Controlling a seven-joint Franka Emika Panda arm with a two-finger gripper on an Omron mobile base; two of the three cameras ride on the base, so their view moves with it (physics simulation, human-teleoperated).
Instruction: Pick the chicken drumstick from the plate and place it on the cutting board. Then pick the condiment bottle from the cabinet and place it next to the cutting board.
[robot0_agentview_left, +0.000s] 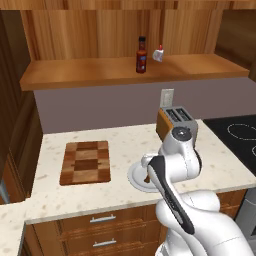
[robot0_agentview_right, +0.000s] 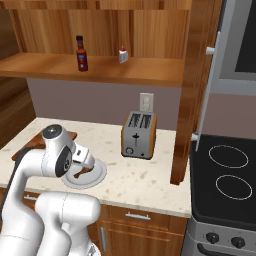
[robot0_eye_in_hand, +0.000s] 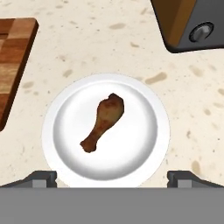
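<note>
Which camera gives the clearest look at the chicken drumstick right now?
The hand view: the chicken drumstick lies whole and unobstructed in the middle of the plate, straight below the camera. In the left base view only a brown sliver peeks out beside the arm. In the right base view it is small and partly hidden behind the hand.

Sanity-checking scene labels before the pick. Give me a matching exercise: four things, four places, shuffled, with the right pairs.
Things:
1. chicken drumstick
2. condiment bottle
3. cutting board
4. toaster

Places:
A. on the counter, against the back wall, below the wall outlet
B. lying on the plate
C. flat on the counter, left of the plate
D. upright on the cabinet shelf

Pairs: 1-B, 2-D, 3-C, 4-A
</note>
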